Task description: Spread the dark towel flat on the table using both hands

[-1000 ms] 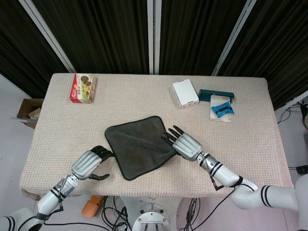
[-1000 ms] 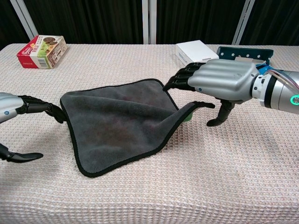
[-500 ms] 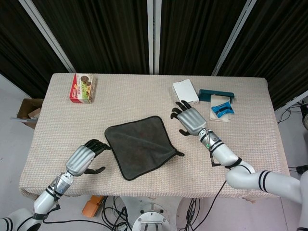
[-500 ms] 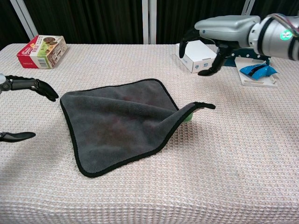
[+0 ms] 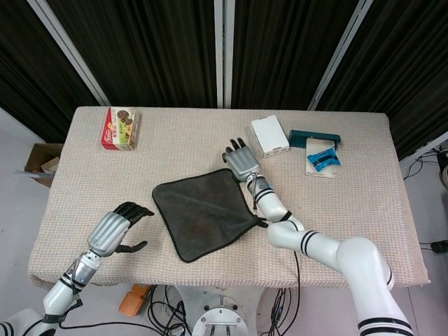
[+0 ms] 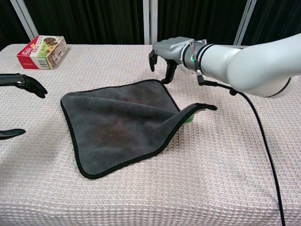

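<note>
The dark towel (image 5: 203, 213) (image 6: 120, 125) lies mostly flat in the middle of the table. Its right corner (image 6: 200, 107) is lifted over a small green thing (image 6: 189, 118) that peeks out beneath it. My right hand (image 5: 240, 159) (image 6: 167, 54) hovers just beyond the towel's far corner, fingers hanging down and apart, holding nothing. My left hand (image 5: 112, 231) (image 6: 21, 84) is off the towel's left corner, a gap away from the cloth, fingers spread from the thumb and empty.
A cookie box (image 5: 120, 128) (image 6: 43, 51) sits at the far left of the table. At the far right are a white box (image 5: 269, 136), a teal box (image 5: 314, 137) and a blue packet (image 5: 323, 159). A cardboard box (image 5: 42, 159) stands on the floor to the left.
My right hand left the towel's right corner, rose toward the white box, then swung left to the far corner. My left hand drew back left from the towel's edge.
</note>
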`<state>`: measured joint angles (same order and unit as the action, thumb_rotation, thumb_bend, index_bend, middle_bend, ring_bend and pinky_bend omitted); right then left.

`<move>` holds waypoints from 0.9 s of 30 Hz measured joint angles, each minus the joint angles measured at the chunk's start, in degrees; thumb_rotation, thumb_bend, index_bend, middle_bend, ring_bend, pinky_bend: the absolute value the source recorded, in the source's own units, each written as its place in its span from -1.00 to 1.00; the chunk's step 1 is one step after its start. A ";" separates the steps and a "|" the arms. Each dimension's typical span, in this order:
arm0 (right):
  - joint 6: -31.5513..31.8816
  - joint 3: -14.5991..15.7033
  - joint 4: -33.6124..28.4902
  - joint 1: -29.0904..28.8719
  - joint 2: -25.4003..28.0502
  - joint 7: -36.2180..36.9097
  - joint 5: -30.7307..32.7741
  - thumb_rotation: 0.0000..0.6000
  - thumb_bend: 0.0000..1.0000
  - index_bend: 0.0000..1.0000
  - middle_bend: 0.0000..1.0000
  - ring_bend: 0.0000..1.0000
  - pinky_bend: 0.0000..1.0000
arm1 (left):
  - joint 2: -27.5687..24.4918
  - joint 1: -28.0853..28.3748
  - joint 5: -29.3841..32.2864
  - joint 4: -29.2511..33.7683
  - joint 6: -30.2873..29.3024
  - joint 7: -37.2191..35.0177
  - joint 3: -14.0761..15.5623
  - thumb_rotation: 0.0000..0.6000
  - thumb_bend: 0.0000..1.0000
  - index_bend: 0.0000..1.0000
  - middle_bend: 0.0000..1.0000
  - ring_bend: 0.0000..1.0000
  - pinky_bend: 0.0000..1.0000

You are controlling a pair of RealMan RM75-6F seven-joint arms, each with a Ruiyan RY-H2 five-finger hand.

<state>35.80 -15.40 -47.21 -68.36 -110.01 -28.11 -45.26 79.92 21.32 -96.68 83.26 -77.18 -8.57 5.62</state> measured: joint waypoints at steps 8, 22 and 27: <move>-3.38 -1.10 6.65 -2.71 -4.42 0.21 0.65 1.00 -0.49 -0.20 -0.60 -1.00 -1.00 | 0.25 -0.40 -0.66 -0.50 -0.52 -0.83 0.00 0.81 -0.57 -0.48 -0.48 -0.57 -0.62; -3.94 -1.98 11.80 -2.49 -7.43 1.98 -1.06 1.00 -0.32 0.24 -0.53 -1.00 -1.00 | -0.16 -1.17 -1.37 -1.13 -1.36 -2.22 0.24 0.81 -0.57 -0.48 -0.49 -0.58 -0.62; -2.51 -3.74 11.96 -2.89 -7.01 2.77 -1.48 1.00 -0.28 0.27 -0.53 -1.00 -1.00 | -0.24 -1.34 -1.67 -1.08 -1.59 -2.38 0.27 0.82 -0.57 -0.48 -0.49 -0.58 -0.62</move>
<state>33.29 -19.14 -35.26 -71.25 -117.02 -25.35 -46.75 79.68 19.98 -98.36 82.17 -78.77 -10.96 5.89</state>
